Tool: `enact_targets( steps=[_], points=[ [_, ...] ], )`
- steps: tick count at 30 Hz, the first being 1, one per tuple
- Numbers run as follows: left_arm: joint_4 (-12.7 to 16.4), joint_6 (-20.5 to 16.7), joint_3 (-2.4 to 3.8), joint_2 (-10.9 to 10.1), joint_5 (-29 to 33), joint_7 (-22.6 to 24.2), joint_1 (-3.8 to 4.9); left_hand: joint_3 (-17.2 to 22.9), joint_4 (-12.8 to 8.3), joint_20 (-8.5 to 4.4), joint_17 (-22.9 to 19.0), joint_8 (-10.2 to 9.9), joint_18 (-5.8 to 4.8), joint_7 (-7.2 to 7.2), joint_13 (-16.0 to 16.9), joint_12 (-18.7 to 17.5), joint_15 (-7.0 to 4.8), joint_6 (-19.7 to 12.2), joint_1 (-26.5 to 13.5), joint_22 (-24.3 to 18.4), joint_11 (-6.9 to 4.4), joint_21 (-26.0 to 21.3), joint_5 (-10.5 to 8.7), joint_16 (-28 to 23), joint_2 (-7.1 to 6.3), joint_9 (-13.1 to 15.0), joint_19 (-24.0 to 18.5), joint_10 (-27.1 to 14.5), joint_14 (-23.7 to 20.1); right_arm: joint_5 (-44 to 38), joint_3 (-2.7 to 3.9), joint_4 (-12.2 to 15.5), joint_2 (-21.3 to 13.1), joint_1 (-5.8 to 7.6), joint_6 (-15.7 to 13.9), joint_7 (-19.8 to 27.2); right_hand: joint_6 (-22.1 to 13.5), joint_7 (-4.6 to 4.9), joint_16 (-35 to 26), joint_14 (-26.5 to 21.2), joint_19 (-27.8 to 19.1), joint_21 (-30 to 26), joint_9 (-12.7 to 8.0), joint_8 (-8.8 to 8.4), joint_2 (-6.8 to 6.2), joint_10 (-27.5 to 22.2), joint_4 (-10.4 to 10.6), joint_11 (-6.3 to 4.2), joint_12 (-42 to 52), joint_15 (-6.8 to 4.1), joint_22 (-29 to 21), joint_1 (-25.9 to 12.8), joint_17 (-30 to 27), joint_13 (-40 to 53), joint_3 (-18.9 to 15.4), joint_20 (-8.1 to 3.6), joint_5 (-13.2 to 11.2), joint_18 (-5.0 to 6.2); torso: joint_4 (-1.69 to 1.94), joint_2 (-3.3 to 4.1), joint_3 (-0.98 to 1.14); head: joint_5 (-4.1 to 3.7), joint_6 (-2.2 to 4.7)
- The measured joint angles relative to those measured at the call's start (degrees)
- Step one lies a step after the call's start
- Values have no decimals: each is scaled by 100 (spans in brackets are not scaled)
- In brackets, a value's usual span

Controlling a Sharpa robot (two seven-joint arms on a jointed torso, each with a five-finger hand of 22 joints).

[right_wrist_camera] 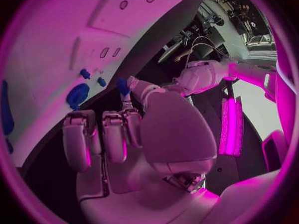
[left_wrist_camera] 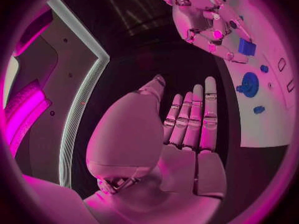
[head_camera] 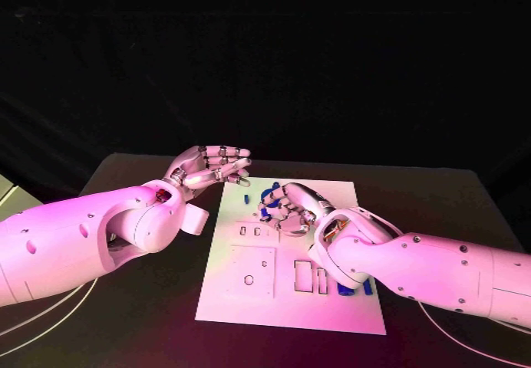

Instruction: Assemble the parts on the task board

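- Black table (head_camera: 122, 307): a dark flat surface bearing the task board at its middle; both arms reach over it from opposite sides.
- White rectangular task board (head_camera: 255, 303): a flat plate lying lengthwise away from the robot, with rectangular and slotted cut-outs in its near half. In the left wrist view it appears as a pale sheet (left_wrist_camera: 271, 124) bearing several blue pieces.
- Left hand (head_camera: 210, 166): a silver many-fingered hand raised above the table just beside the board's far left corner, palm turned sideways. In the left wrist view (left_wrist_camera: 187, 129) its fingers lie straight and side by side, with nothing between them.
- Right hand (head_camera: 290, 207): a silver many-fingered hand raised well above the far half of the board, fingers curled inward. In the right wrist view (right_wrist_camera: 124, 134) the thumb tip and one fingertip meet on a small blue part (right_wrist_camera: 123, 86), which is pinched well above the board's surface.
- Round blue toothed part (left_wrist_camera: 249, 83): a gear-like disc sitting on the board, near the right hand.
- Blue upright parts (head_camera: 354, 289): small pieces at the board's near right edge, beside the right forearm.
- Small blue square part (left_wrist_camera: 246, 47): lies on the board just beside the right hand's fingers.
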Motion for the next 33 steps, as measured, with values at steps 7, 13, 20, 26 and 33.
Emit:
enact_targets(
  steps=[7,13,20,26,33],
  points=[
    [0,1,-1,11,3,1,0,0,0,0,0,0,0,0,0,0,0,0,0,0,0,0,0,0,0,0,0,0,0,-303,-19,-46,148,-207,-20,-273,-5,3,0,0,0,0,37,19,-30,0,0,0,0,0,0,-30,-1,0,0,0,-4,0,13,7,3,-20,-17],
    [0,4,-1,5,5,1,0,0,0,0,-1,0,-1,0,-8,-27,0,0,0,0,33,0,0,22,0,0,0,-33,0,-587,-32,-100,208,-288,-10,-437,-11,9,0,0,21,0,47,19,-61,0,0,0,0,0,-1,-61,-1,0,0,21,-4,0,-1,9,6,-30,-23],
    [0,21,-1,8,7,-8,0,0,0,0,-1,0,0,0,-8,-28,0,0,0,5,32,23,0,22,0,0,0,-32,0,-807,-48,-209,285,-363,5,-531,-13,9,0,0,21,0,48,19,-61,0,0,0,0,0,-1,-61,-2,0,0,21,-4,0,-1,9,11,-38,-32],
    [0,47,-1,4,9,-20,0,0,0,0,-2,0,0,0,-8,-28,0,0,0,5,32,23,0,22,0,0,0,-32,0,-898,-53,-309,313,-395,37,-581,-15,8,0,0,21,0,48,19,-90,0,0,0,0,0,-2,-90,-2,0,0,21,-4,0,7,8,11,-39,-55],
    [0,68,-1,-7,10,-37,0,0,0,0,-2,0,0,0,-8,-28,22,0,0,5,11,23,0,22,0,-5,0,-54,-22,-921,-55,-384,328,-408,79,-603,-22,2,0,0,22,0,46,18,-90,0,0,0,0,0,-2,-90,-2,0,-1,21,-4,0,5,5,8,-20,-76]
  ],
)
